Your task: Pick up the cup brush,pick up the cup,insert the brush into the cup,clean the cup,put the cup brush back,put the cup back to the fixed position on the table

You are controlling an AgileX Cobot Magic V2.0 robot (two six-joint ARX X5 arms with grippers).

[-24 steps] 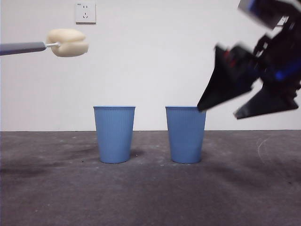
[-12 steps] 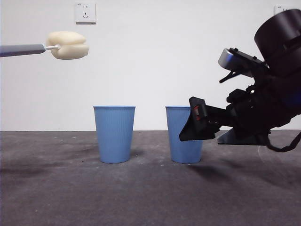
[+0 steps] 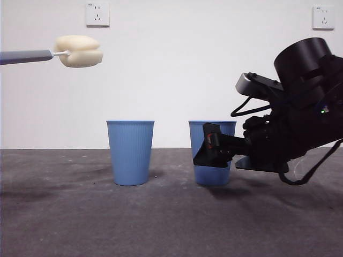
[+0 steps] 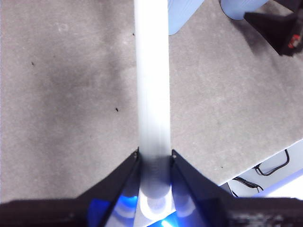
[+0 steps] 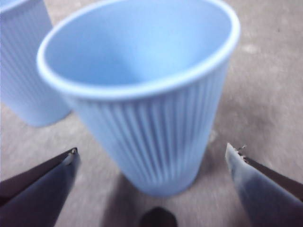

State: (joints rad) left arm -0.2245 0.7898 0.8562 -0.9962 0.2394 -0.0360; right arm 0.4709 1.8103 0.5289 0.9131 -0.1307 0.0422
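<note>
Brush pickup looks done: left gripper has its jaws closed tight on the handle of the cup brush, holding it level, high at the far left, well apart from both cups; sponge head points right.

Cup pickup is in hand, not done. Right gripper is low at the right-hand cup, jaws spread wide w/ one either side of the ribbed wall, neither touching as far as the wrist view shows, nothing held. The cup stands upright on the table. Second cup stands to its left, apart, untouched.

Judging by this: 1 of 6 steps complete, 2nd abt to close. Left to do: shut on cup and lift, insert brush, clean, put brush back, set cup back in its spot.

A wall socket shows behind, plus another at top right.
</note>
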